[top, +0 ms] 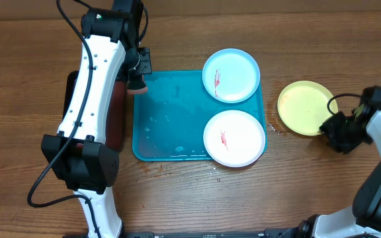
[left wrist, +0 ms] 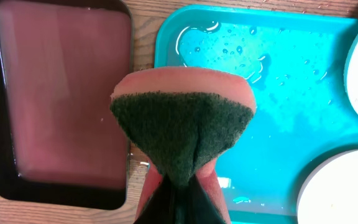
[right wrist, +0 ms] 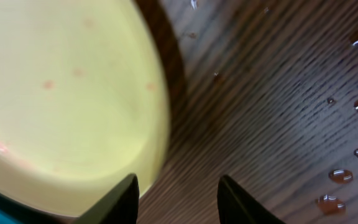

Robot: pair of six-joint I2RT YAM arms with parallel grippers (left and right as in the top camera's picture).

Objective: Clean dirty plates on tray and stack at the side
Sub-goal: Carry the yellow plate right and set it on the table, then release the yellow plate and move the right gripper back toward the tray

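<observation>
The left claw (top: 137, 71) is clamped on a pink sponge (left wrist: 182, 118) with a green scouring face. It hangs over the far-left corner of the tray (top: 167, 116), just beside the black tray (left wrist: 61, 93). Two plates with red smears sit on the tray's right side: the light blue plate (top: 237, 82) at the far corner, overhanging the rim, and the white plate (top: 243, 132) at the near corner. The yellow-green plate (top: 303, 106) lies on the surface (top: 32, 99) to the right of the tray, apart from it. The right claw (right wrist: 178, 199) is spread and empty at that plate's outer edge.

The step in hand is probably scrubbing a smeared plate. The sponge should cross the wet tray, land green face flat on the smear and press lightly, since the plate may slide on the water. The right claw could steady its rim.
</observation>
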